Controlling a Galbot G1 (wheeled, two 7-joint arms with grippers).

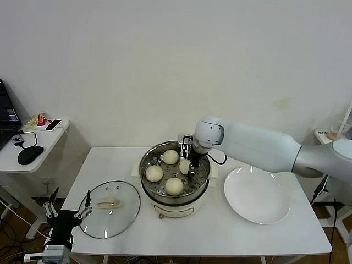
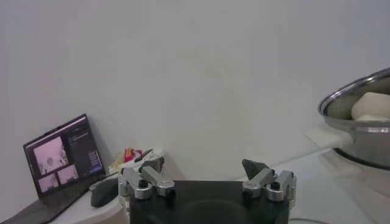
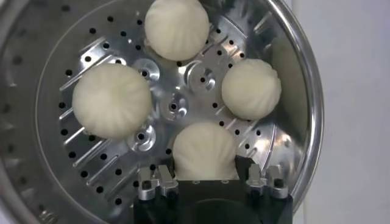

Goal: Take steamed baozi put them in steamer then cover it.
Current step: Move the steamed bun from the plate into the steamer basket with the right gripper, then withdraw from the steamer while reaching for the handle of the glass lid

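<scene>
No readable writing anywhere. My right gripper (image 3: 206, 178) sits inside the steamer (image 1: 147, 162), jaws parted partway, flanking the fourth baozi (image 3: 205, 150), which rests on the perforated tray; contact unclear. Four cream, pleated steamed baozi (image 1: 154, 173) fill the tray. Cover (image 1: 126, 214) lies on the tabletop (image 1: 220, 231). Left gripper (image 2: 207, 182) is parked high, jaws released.
</scene>
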